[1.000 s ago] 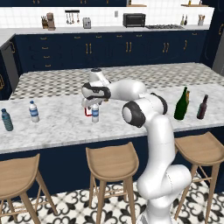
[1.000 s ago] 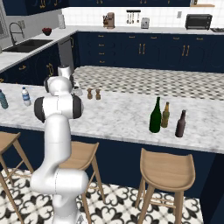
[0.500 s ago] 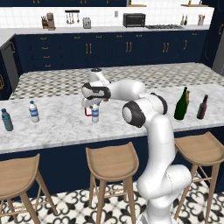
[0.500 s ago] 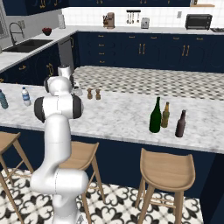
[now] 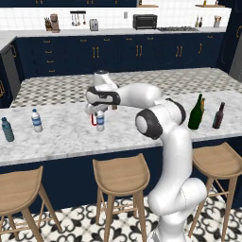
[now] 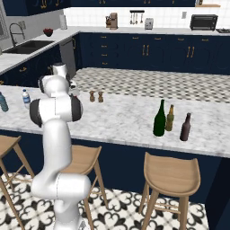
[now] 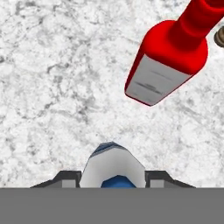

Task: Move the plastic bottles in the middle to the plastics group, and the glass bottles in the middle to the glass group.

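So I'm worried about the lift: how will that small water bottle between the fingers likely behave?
The water bottle looks small and clear, so probably light. Its smooth rounded body may slip or squash a little in the shut gripper. The red bottle stands close beside it and might get nudged over.

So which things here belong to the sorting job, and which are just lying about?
Job: small water bottle between the fingers, red bottle, green wine bottle, plastics pair, glass pair.

Lying about: brown shakers, stools, toaster oven.
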